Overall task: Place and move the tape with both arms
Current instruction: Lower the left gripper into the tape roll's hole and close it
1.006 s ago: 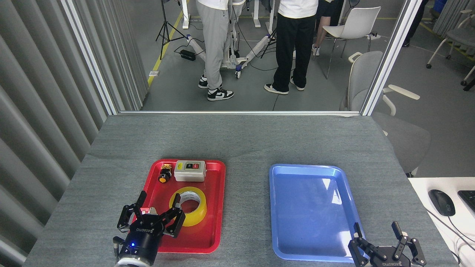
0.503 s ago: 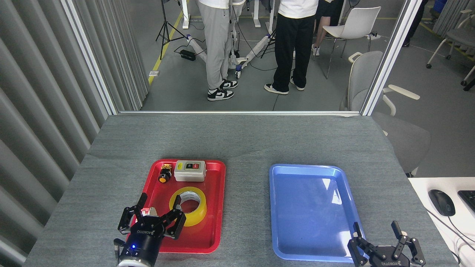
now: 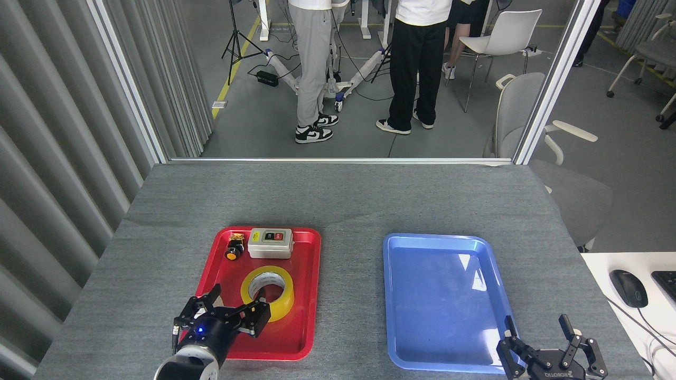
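Note:
The yellow tape roll [image 3: 268, 292] with its white core lies flat in the red tray [image 3: 303, 295], in the tray's near half. My left gripper [image 3: 238, 302] hovers over the tray's near left part, open, its right fingertip close to the roll's near edge and nothing held between its fingers. At the bottom right my right gripper [image 3: 538, 331] is open over the near right corner of the blue tray [image 3: 449, 295], and it holds nothing.
A grey switch box [image 3: 271, 243] and a small yellow-and-black push button [image 3: 233, 248] sit at the far end of the red tray. Grey curtains line the left side. Beyond the table's far edge stand people's legs, chairs and a tripod. A mouse [image 3: 628, 287] lies on a white desk, right.
My left gripper has tilted and lowered toward the near edge of the tape roll. The right gripper has barely moved. A person behind has shifted their feet.

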Controlling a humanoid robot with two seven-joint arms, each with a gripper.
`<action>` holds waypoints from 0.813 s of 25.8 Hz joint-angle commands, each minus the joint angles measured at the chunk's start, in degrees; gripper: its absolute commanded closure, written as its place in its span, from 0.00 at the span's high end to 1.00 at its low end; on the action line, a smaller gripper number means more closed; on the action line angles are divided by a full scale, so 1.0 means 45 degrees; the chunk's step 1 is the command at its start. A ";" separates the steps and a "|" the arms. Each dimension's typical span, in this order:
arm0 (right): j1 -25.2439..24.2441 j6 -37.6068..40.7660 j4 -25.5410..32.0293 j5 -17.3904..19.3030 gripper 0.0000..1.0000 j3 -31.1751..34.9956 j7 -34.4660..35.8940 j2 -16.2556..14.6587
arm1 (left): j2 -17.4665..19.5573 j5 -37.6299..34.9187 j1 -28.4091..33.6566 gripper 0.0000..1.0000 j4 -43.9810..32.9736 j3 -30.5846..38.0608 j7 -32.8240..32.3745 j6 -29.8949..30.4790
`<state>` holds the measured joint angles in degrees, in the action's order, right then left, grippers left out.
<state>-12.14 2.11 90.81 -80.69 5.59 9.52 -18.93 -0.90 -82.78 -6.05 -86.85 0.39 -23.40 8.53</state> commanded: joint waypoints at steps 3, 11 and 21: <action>-0.0038 0.0039 -0.0004 0.0021 1.00 0.0282 -0.0007 0.0008 | 0.0219 0.0056 -0.1409 1.00 0.0531 -0.0243 -0.3725 -0.0020; -0.0057 0.0097 -0.0004 0.0041 1.00 0.0282 0.0013 0.0008 | 0.0785 0.0056 -0.3147 1.00 0.1741 -0.0926 -0.4448 0.0000; -0.0057 0.0058 -0.0004 0.0041 1.00 0.0282 -0.0007 0.0106 | 0.1390 0.0056 -0.5335 1.00 0.3871 -0.2040 -0.7260 0.0058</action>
<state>-12.43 2.53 90.72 -80.51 6.85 9.45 -18.57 5.02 -82.65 -27.90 -71.03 -8.07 -50.55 8.64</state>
